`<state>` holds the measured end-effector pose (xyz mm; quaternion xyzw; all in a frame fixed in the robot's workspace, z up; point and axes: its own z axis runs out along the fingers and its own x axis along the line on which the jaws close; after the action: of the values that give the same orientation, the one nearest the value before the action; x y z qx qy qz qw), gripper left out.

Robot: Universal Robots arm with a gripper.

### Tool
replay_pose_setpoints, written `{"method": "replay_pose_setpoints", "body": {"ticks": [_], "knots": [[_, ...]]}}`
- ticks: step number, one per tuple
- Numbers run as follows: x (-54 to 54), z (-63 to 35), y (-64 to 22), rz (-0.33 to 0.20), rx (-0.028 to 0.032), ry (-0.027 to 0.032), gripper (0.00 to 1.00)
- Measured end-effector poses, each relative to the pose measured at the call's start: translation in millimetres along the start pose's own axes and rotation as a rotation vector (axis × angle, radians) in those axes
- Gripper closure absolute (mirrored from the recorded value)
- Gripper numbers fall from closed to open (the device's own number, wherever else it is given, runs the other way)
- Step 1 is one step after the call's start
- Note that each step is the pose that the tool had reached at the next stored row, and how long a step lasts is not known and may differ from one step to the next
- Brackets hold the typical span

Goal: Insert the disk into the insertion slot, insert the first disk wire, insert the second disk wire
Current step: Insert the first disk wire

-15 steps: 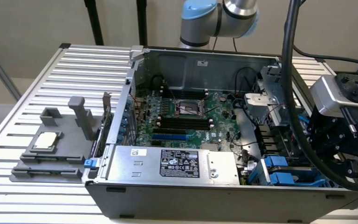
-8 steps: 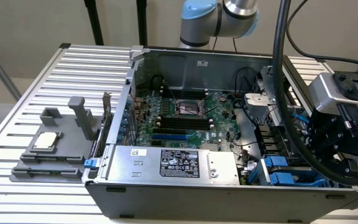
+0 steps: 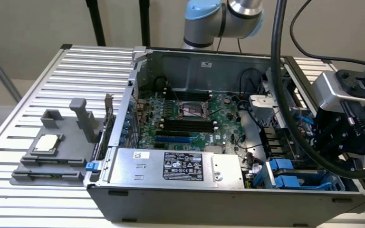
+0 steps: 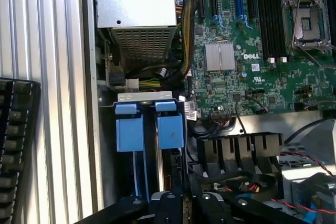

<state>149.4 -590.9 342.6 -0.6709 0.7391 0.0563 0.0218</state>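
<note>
Closest to the wrist camera is your gripper [image 4: 181, 203]. Its black jaws are nearly closed, and I can make out nothing held between them. Just beyond them stand two blue tabs [image 4: 170, 129], side by side under a silver bracket. Thin pale rails run from the tabs back toward the jaws.

In the exterior view your open computer case [image 3: 125, 199] lies on the slatted bench [image 3: 36, 199]. The gripper hangs over the case at about four o'clock. Below it, at five o'clock in the case, is the slot [image 3: 309, 183], where those blue tabs show again. The silver power supply [image 3: 182, 166] sits just beside the slot at six o'clock, and the green motherboard [image 3: 189, 118] fills the middle.

The disk itself I cannot place for certain. The tabs and rails may be its blue frame seen edge-on in the slot, but no labelled face confirms it. My judgement is that the disk step is at or near its end, so treat it as unconfirmed.

Red and black wires [image 4: 302, 182] lie loose near the slot, apart from the tabs. I see no plug seated there, so I judge both wire steps are left to do.
</note>
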Motion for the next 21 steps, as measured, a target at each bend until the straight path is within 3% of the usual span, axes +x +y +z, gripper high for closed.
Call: {"method": "replay_pose_setpoints", "body": {"ticks": [5, 21], "knots": [[-1.0, 0.2, 0.1, 0.004, 0.002, 0.0156, 0.84], [-3.7, 1.1, 0.4, 0.005, 0.0028, 0.0238, 0.84]]}}
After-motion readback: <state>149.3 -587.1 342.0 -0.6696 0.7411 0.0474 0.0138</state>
